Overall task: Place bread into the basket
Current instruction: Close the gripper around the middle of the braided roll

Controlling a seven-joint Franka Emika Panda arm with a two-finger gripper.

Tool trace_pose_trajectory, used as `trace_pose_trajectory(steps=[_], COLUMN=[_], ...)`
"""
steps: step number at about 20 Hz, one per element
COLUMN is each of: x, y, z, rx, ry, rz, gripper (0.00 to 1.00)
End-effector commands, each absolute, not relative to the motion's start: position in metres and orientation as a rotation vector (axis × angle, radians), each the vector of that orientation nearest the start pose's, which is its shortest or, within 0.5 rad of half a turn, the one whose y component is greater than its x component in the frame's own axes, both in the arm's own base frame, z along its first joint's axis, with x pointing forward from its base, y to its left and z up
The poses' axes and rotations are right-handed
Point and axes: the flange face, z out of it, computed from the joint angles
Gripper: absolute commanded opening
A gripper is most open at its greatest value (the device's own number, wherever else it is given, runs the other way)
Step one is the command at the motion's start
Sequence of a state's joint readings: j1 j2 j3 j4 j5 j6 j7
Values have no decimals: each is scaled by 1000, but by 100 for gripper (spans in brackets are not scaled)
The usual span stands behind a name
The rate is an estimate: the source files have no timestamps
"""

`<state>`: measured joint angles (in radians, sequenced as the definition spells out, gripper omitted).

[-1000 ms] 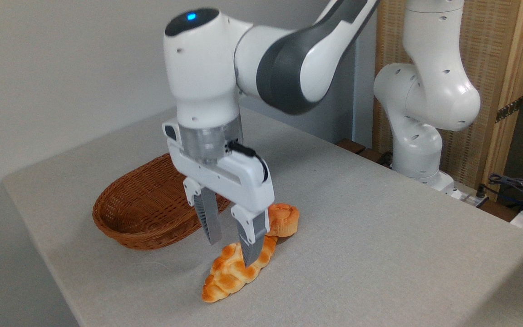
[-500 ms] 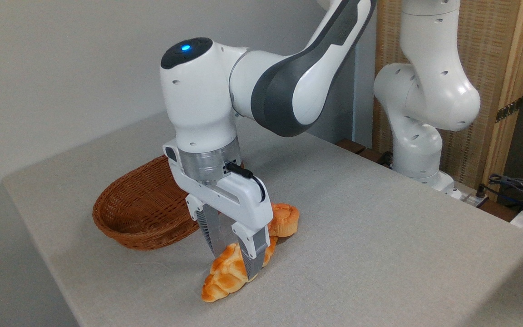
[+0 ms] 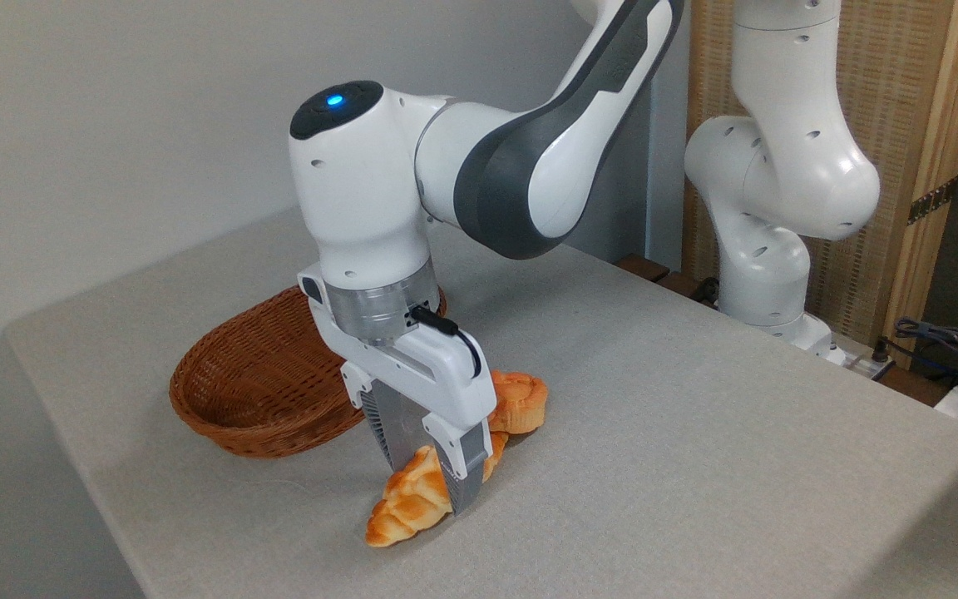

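Observation:
The braided golden bread [image 3: 398, 513] lies on the grey table at the front. My gripper [image 3: 432, 484] has come down over the loaf's far half and is wide open around it, one finger on each side. The loaf's near pointed end sticks out toward the front left and seems to rest on the table. The reddish-brown wicker basket [image 3: 211, 425] stands just left of and behind the gripper. It is empty as far as I can see, with its right part hidden by the gripper.
A small round orange bun [image 3: 522, 399] sits right behind the gripper, touching or nearly touching the loaf's far end. The arm's white base [image 3: 766, 274] stands at the back right, with cables [image 3: 945, 341] beside it. The table's front-left edge runs well to the left of the loaf.
The gripper came down over the loaf and its fingers stayed wide open. The loaf's near end shifted slightly left.

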<state>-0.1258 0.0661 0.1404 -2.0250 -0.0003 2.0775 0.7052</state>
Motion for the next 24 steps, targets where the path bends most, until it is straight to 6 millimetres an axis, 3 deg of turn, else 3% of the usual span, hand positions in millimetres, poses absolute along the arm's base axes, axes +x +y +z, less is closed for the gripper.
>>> trace_pose_trajectory(steps=[1,3,6,8,19,24], x=[566,566,566,566,569,580], y=[5,5,5,5,7,11], z=[407,408,409,409,417,458], rx=[-2921,-2921,-2921,-2923,-2920,-2897], ry=[1119,1122,1122,1121,1114,1091], rz=[38,35,32,29,4,-117], gripper=[75,65,34,30,31,33])
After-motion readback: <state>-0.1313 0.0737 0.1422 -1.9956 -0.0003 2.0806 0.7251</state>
